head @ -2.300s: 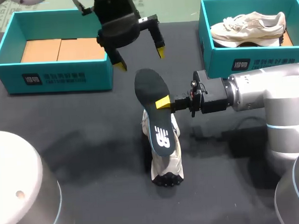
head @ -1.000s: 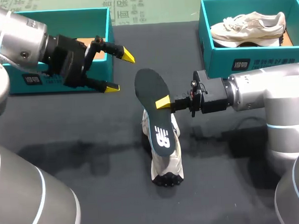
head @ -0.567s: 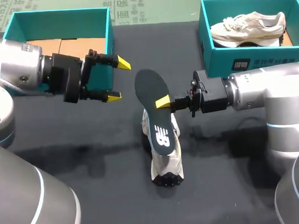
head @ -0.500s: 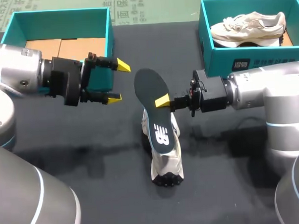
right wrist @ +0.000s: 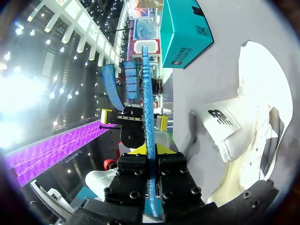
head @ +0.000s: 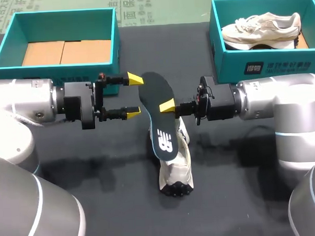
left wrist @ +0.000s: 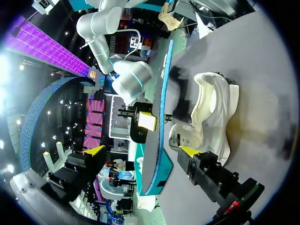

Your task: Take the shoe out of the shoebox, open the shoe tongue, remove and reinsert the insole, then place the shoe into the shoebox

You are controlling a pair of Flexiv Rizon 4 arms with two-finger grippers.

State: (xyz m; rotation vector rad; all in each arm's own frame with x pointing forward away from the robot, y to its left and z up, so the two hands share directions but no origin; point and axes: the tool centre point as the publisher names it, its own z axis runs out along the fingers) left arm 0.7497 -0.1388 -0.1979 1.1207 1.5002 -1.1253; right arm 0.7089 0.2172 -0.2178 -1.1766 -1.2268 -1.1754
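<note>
Dark foam insole [head: 158, 115], thin and flat, stands tilted over the cream mesh shoe [head: 175, 172] mid-table. The right gripper [head: 169, 105] pinches it, and the left gripper [head: 133, 95] gapes wide at its left edge. Left wrist view: the insole stands between the spread fingers, touching neither. Right wrist view: its textured blue edge is clamped. The step looks like a handover; next, the left gripper needs to close on the insole.

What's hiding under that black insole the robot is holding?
A cream shoe lies on the table under the insole, which the right end effector holds. From above only part shows; the insole covers the rest.
</note>
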